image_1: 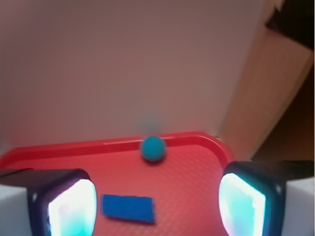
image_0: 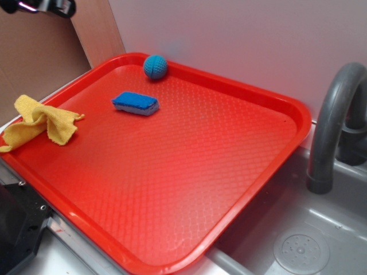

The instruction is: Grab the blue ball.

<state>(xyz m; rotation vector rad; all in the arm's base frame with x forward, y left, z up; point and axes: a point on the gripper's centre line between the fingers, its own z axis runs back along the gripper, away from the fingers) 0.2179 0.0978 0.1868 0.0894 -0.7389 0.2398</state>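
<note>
The small teal-blue knitted ball (image_0: 155, 66) rests against the red plastic tray's (image_0: 246, 189) rim at twelve o'clock. The gripper (image_1: 156, 201), spread wide and empty, hangs well back. Closing early could catch the flat blue sponge (image_0: 136, 103) at six o'clock of the ball, or nudge it rolling along the rim.

Red tray (image_0: 241, 172): centre and lower right of the exterior frame bare, open to a pincer. Blue ball (image_0: 155, 66) against the tray's far rim at upper centre, wall directly behind; blue sponge (image_0: 135, 103) lies just in front of it, apart. Yellow cloth (image_0: 43, 123) drapes the left rim; grey faucet (image_0: 338, 114) stands at the right edge.
</note>
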